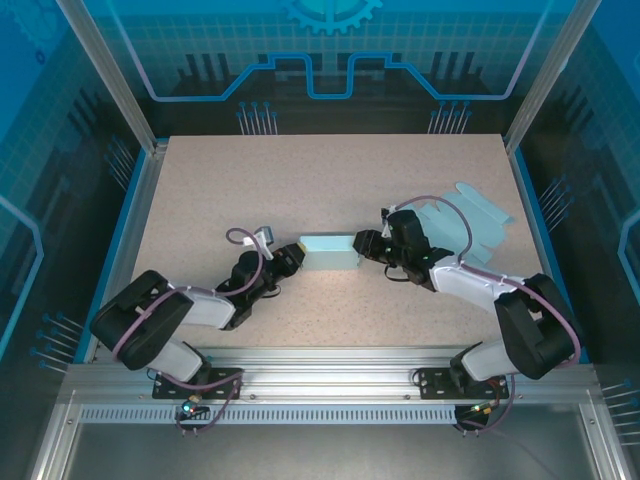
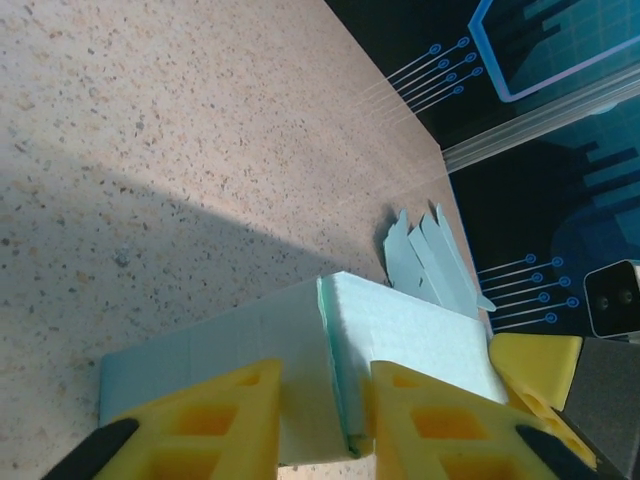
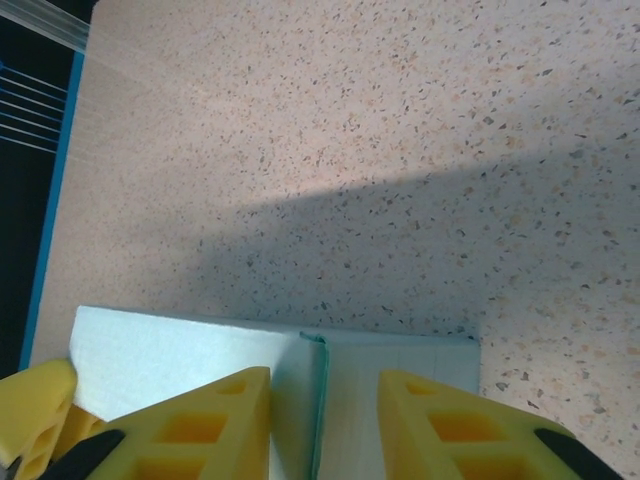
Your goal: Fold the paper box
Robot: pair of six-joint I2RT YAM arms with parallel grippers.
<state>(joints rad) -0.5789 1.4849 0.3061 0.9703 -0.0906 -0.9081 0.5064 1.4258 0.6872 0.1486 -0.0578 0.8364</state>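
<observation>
— Left gripper (image 1: 291, 259) sits at the left end of the paper box (image 1: 328, 250), right gripper (image 1: 366, 245) at the other end.
— Pinching it?
— Can't tell. Each pair of yellow fingers (image 2: 215, 420) stands slightly apart, with a box edge running up the gap.
— And the box?
— Lying on the desk (image 1: 330, 180), around its middle, straight between them, apart from the flat blue sheets (image 1: 465, 220) back right.
</observation>
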